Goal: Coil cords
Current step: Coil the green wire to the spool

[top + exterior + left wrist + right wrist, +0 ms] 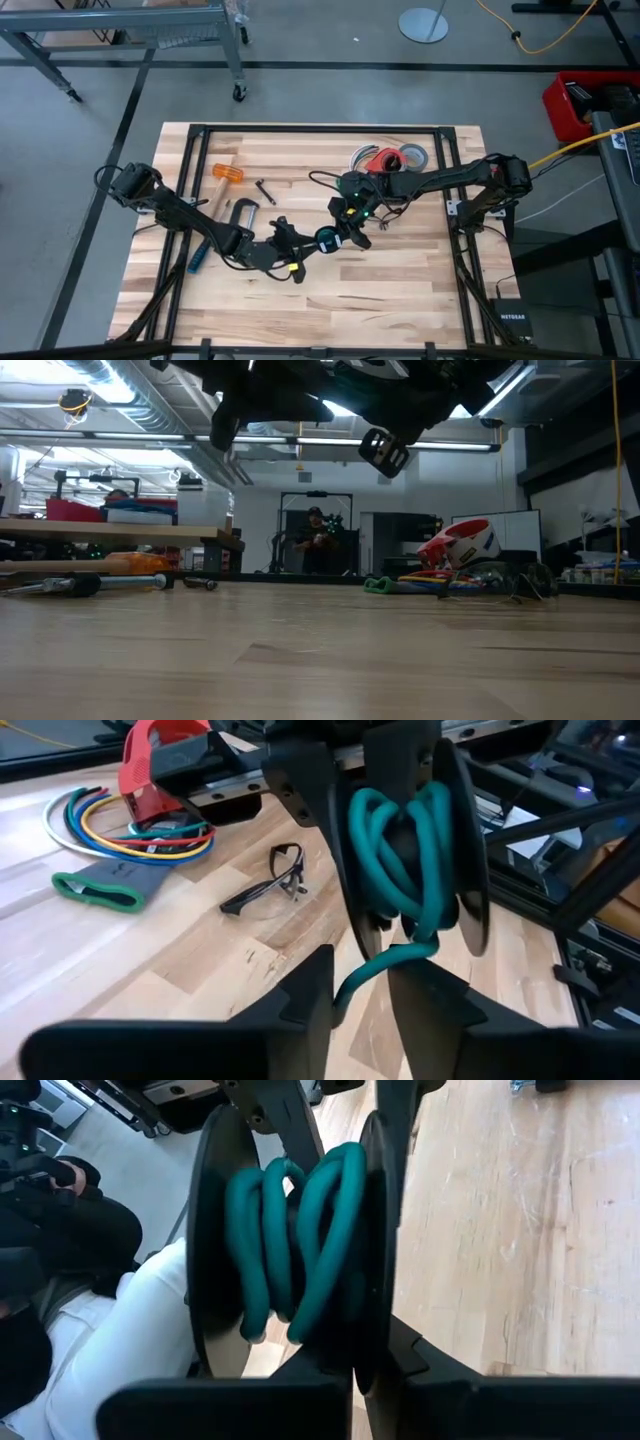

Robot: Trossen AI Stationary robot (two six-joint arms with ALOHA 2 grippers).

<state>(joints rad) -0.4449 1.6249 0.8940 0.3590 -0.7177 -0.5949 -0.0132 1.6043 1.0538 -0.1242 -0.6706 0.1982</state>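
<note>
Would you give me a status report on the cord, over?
Right gripper shut on reel, above mid-table. Left gripper alongside. Teal cord wound on reel, tail hanging. Nothing in the way.

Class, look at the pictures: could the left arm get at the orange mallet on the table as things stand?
Probably not yet. The way to the mallet looks clear, but the left end effector is occupied at the teal cord wound on a black spool, alongside the right end effector.

In the low view both arms are cut off by the top edge, the teal cord [405,850] has a tail coming out of the spool to the left gripper's fingers, and the thin black cord cannot be made out.
</note>
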